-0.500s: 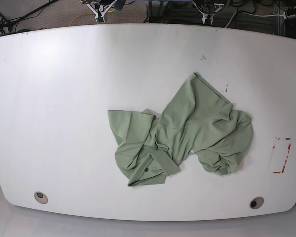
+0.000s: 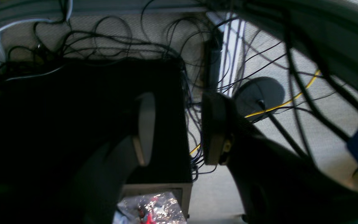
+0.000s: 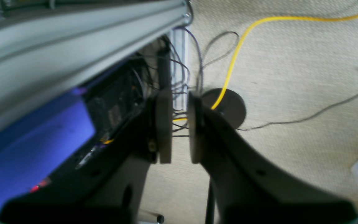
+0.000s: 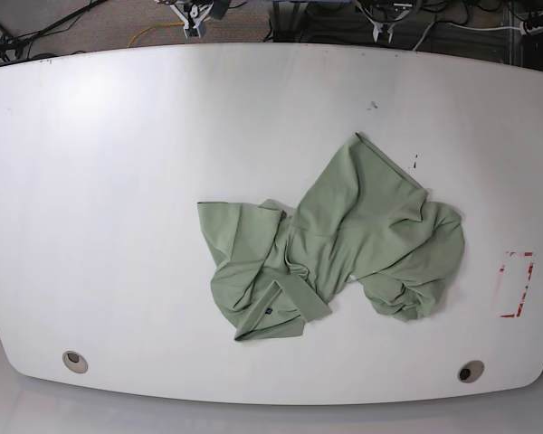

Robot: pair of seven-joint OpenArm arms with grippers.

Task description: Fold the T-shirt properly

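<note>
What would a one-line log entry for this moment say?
T-shirt: crumpled heap, unfolded, on white table | left gripper: jaws apart, empty, off table | right gripper: narrow gap, empty, off table

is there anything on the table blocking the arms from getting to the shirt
Nothing visible does. The T-shirt lies crumpled alone on the white table. Neither arm is over the table; the left gripper and right gripper both view floor cables.

T-shirt (image 4: 344, 240) on table (image 4: 118, 181), right of centre
</note>
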